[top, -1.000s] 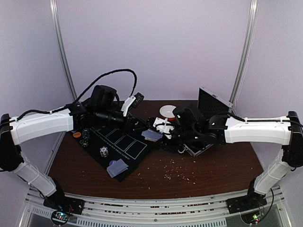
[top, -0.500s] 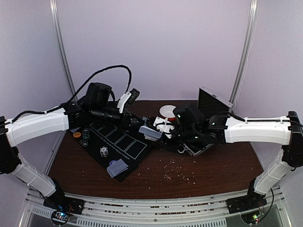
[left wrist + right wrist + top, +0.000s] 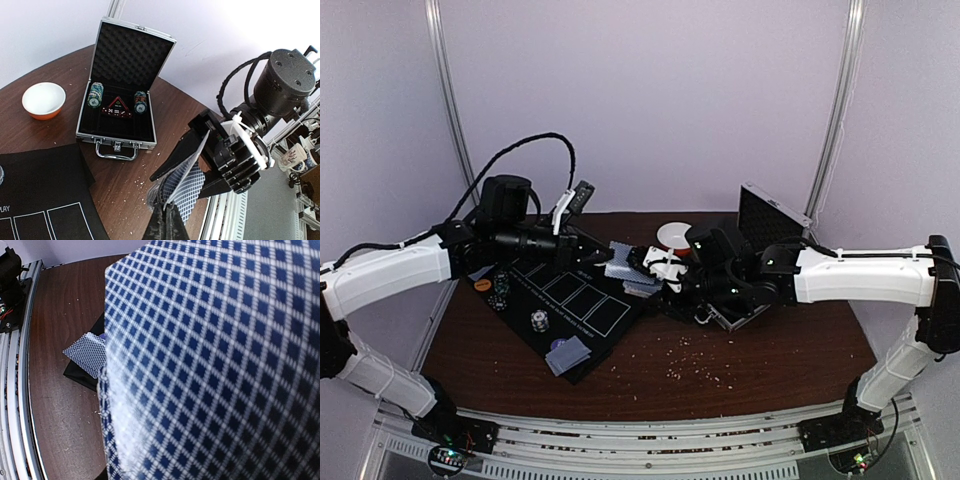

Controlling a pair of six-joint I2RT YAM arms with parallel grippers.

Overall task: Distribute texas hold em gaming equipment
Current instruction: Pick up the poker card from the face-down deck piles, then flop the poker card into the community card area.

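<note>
I judge distribution partly done: cards (image 3: pixel 567 352) and several chip stacks (image 3: pixel 537 320) sit on the mat (image 3: pixel 610 320), more chips (image 3: pixel 94 94) wait in the case (image 3: pixel 125 147), the left claw (image 3: pixel 607 262) pinches 1 card (image 3: pixel 620 258), and the right claw (image 3: pixel 658 276) grips the deck (image 3: pixel 225 365).

Glossy cards (image 3: pixel 225 365) — metal case (image 3: pixel 116 142)
</note>
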